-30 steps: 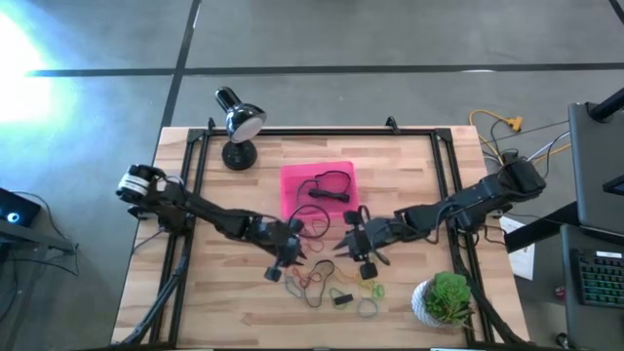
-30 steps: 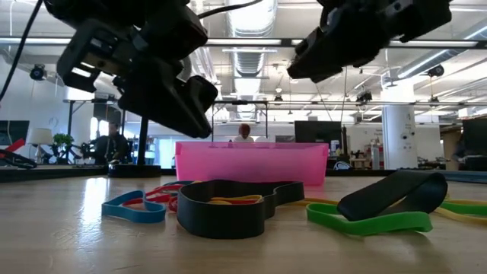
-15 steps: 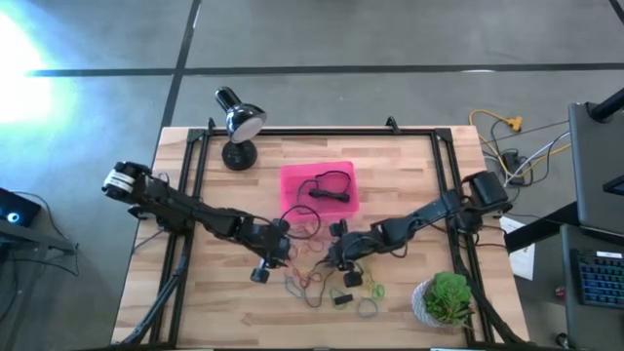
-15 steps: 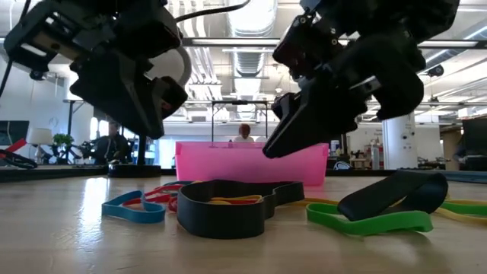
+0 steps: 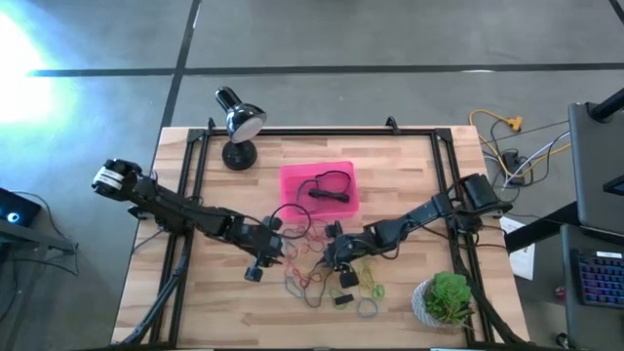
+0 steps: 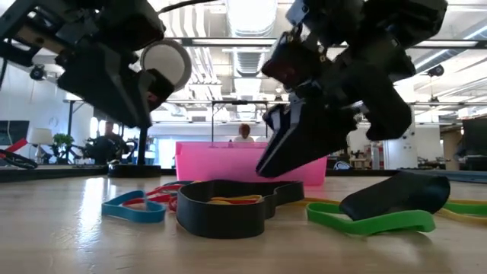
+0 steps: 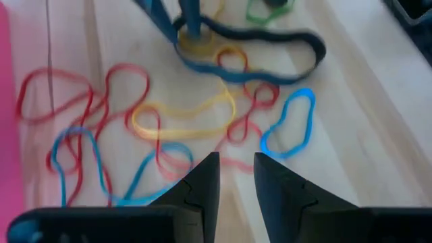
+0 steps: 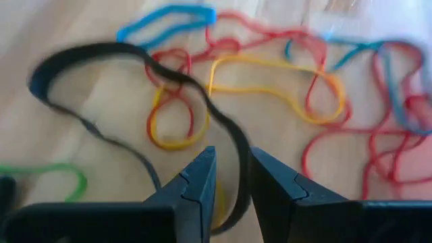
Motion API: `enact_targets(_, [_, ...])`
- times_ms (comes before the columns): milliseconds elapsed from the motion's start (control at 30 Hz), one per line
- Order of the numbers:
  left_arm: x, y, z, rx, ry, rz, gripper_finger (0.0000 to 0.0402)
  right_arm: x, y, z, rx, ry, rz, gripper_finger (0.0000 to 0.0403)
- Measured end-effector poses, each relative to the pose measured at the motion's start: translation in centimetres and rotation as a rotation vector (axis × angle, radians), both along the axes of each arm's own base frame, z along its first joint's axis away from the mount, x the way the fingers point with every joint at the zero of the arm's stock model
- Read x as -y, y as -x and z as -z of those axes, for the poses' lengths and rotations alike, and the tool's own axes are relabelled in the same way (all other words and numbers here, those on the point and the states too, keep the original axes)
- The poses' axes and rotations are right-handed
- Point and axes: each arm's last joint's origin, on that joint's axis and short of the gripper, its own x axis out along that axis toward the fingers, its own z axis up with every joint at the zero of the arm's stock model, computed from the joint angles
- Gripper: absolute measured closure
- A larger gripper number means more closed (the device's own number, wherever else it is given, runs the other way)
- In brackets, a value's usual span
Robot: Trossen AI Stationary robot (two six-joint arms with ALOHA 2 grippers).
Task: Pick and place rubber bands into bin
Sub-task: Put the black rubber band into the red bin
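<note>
On the pale wooden slatted surface, the left hand is held low at the left edge of the scattered heap of thin floppy rubber bands in red, blue, yellow, green and black. Its dark fingers are seen parted by a narrow gap with nothing between them. Above the heap, towards the far edge of the surface, the small rectangular bright pink plastic bin is found, and some dark loops appear to lie inside it already. The right hand is lowered over the middle of the heap; its fingers are likewise slightly apart, with the large black band running just under them, and nothing is judged to be gripped yet.

The task is judged to be at an early stage: a few bands seem deposited, while most are left on the surface, well short of the bin.

The bin's contents are shown only by the high view; in the low view just its pink wall is seen behind the bands, with a broad black loop and a green one in front. The colours and overlaps of the tangled red, blue and yellow loops are made clear only by the wrist views.
</note>
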Motion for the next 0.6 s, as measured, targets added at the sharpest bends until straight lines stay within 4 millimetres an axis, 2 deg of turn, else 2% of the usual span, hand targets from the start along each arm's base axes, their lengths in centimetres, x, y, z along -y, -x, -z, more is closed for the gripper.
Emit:
enact_targets(300, [-0.01, 0.05, -0.41, 0.028, -0.007, -0.013, 0.0326, 0.21, -0.02, 0.96, -0.056, 0.015, 0.040, 0.0345])
enact_targets(600, [-0.02, 0.11, -0.69, 0.045, -0.009, -0.020, 0.0326, 0.19, -0.02, 0.49, -0.051, 0.011, 0.035, 0.0384])
